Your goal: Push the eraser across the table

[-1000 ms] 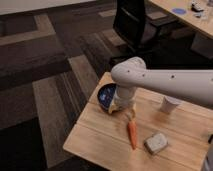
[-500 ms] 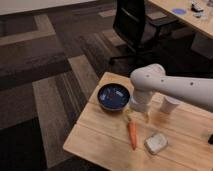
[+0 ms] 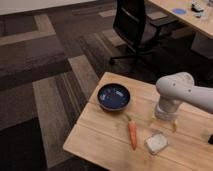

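Currently the worktop is standing on striped carpet, its plank grain running toward 4 o'clock. A blue bowl is sitting upright on the left half. A carrot is lying at the bowl's 5 o'clock, apart from it, with its leafy end pointing to 12 o'clock. Just beside the carrot's tip, at its 3 o'clock, the eraser is lying flat as a pale block near the front edge of the worktop. At the eraser's 12 o'clock, the end effector is hanging down, near the eraser. Its yellowish fingers are standing wide and holding nothing. It is not touching the eraser; whether it is touching the wood is not clear. The white arm is reaching in from 3 o'clock, bending down over the right half. A black chair is standing on the carpet at 12 o'clock, beside a pale desk.
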Tool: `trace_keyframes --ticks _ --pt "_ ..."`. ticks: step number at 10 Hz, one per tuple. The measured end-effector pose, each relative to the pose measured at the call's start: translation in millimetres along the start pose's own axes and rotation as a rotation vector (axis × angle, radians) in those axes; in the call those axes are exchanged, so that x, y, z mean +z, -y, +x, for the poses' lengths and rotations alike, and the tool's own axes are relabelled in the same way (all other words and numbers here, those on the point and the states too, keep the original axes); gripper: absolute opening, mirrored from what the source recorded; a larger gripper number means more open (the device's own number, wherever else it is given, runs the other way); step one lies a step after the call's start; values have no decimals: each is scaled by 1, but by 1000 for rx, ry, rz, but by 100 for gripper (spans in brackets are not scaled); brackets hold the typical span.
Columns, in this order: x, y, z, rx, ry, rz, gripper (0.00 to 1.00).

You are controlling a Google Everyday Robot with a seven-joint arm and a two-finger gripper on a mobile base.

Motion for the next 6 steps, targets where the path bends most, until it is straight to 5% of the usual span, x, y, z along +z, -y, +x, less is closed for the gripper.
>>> trace_keyframes --ticks 6 --pt "-1 2 0 7 2 1 65"
